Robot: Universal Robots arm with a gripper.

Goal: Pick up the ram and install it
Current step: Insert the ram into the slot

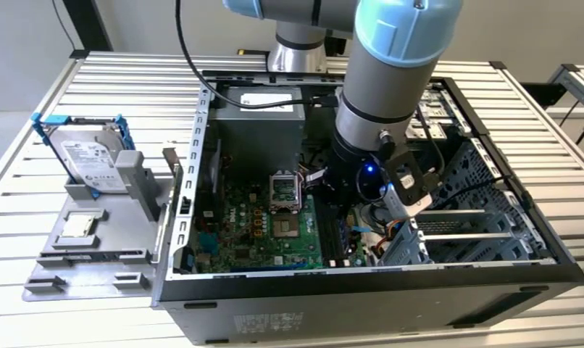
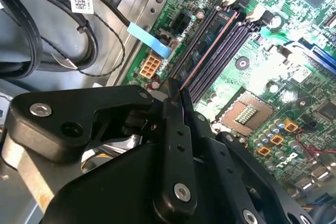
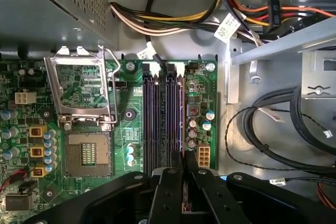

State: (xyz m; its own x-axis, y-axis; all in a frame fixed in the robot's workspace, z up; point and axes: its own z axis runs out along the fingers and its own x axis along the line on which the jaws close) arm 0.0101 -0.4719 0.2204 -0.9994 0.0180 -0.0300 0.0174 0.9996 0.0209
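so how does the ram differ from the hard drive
The ram is a thin stick seen edge-on; the hard drive is a broad silver slab in a blue frame. The ram is pinched by the gripper inside the case; the hard drive stands free on the grey stand outside. Both stand on edge.

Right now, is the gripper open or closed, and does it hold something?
Gripper: closed on the ram, thin stick edge-on between its fingers, over the motherboard slots.

Grey-and-pale-blue jointed arm [image 1: 384, 80], black cable, black screw-studded tool [image 2: 177, 109] with a blue light.
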